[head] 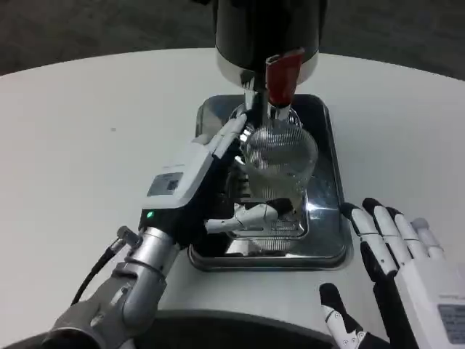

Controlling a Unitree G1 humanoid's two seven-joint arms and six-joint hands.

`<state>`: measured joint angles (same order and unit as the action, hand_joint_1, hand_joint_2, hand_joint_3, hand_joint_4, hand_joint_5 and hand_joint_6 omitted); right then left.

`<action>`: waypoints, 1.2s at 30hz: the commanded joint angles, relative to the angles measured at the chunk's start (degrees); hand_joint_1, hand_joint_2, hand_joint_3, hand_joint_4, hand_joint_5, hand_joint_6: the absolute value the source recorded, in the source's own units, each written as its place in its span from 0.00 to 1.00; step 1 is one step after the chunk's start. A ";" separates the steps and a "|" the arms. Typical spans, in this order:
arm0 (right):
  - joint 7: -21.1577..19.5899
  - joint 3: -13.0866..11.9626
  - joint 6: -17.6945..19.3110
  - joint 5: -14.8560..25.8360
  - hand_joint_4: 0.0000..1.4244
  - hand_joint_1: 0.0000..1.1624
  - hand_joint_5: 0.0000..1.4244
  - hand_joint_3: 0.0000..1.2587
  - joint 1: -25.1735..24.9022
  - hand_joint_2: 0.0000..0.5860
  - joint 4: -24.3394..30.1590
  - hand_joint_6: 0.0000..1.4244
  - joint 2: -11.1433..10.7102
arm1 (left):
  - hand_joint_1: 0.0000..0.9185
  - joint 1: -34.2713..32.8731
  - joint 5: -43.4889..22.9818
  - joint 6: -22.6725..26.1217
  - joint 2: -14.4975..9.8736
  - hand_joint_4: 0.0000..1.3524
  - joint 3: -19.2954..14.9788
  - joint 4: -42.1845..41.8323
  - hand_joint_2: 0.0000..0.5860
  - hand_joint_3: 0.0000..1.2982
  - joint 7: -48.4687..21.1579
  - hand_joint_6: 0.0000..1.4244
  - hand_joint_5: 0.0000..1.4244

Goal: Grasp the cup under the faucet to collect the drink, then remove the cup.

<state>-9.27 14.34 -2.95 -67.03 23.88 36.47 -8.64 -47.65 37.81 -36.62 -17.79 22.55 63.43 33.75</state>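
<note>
Head view: left hand [211, 174] is letting go of the clear ribbed cup [280, 156] at its left side, fingers behind, thumb across the front. Cup upright on the steel drip tray [330, 218], directly under the red-handled faucet [282, 76] of the dark dispenser [265, 29]. Right hand [396, 254] spread wide, holding nothing, over the surface [87, 145] beside the tray's right edge, clearly farther off.

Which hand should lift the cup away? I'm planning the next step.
Left. The left hand is right by the cup under the faucet; the right hand rests open beside the tray.
</note>
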 commanded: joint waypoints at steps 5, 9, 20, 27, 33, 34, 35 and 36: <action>0.88 -0.09 -0.27 0.69 0.02 0.39 0.04 0.08 -0.09 0.81 -0.31 0.03 0.47 | 0.00 7.27 -6.06 -4.73 -3.38 0.00 -5.18 -8.34 0.06 0.00 -1.81 0.04 0.15; 1.04 0.09 -0.24 0.89 0.02 0.39 0.04 0.08 -0.51 0.81 -0.77 0.03 0.55 | 0.00 12.02 -10.91 -5.43 -5.00 0.00 -8.87 -15.94 0.14 0.00 -6.69 0.01 0.11; 1.90 1.36 -0.63 1.15 0.02 0.40 0.04 0.08 -2.10 0.82 -2.07 0.03 1.43 | 0.00 19.50 -37.39 -3.98 -7.96 0.00 -19.25 -38.46 0.26 0.00 -33.43 0.00 0.00; 1.87 2.34 -1.18 0.76 0.02 0.40 0.04 0.08 -2.03 0.83 -2.44 0.03 2.12 | 0.00 16.14 -53.22 2.62 -10.08 0.00 -23.13 -48.76 0.40 0.00 -51.52 0.00 0.00; 2.00 2.78 -1.76 0.67 0.02 0.40 0.04 0.08 -1.96 0.83 -2.28 0.05 2.04 | 0.00 13.01 -65.97 13.05 -9.64 0.00 -26.41 -54.39 0.42 0.00 -64.00 0.01 0.02; 2.17 2.80 -1.85 0.82 0.02 0.40 0.04 0.08 -2.04 0.83 -2.28 0.06 2.04 | 0.00 12.48 -67.25 14.49 -9.62 0.00 -27.02 -54.93 0.41 0.00 -65.26 0.01 0.02; 2.27 2.81 -1.92 0.92 0.02 0.40 0.04 0.08 -2.11 0.83 -2.29 0.06 2.07 | 0.00 11.88 -68.49 16.08 -9.71 0.00 -27.60 -55.48 0.41 0.00 -66.49 0.01 0.02; 2.32 2.81 -1.98 0.99 0.02 0.40 0.04 0.08 -2.16 0.83 -2.29 0.06 2.10 | 0.00 11.20 -69.74 17.96 -9.94 0.00 -28.09 -55.98 0.41 0.00 -67.84 0.01 0.02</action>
<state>-7.72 16.96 -4.29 -66.00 21.45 34.19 -6.90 -34.55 -28.57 -22.95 -27.08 -3.81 9.35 -30.81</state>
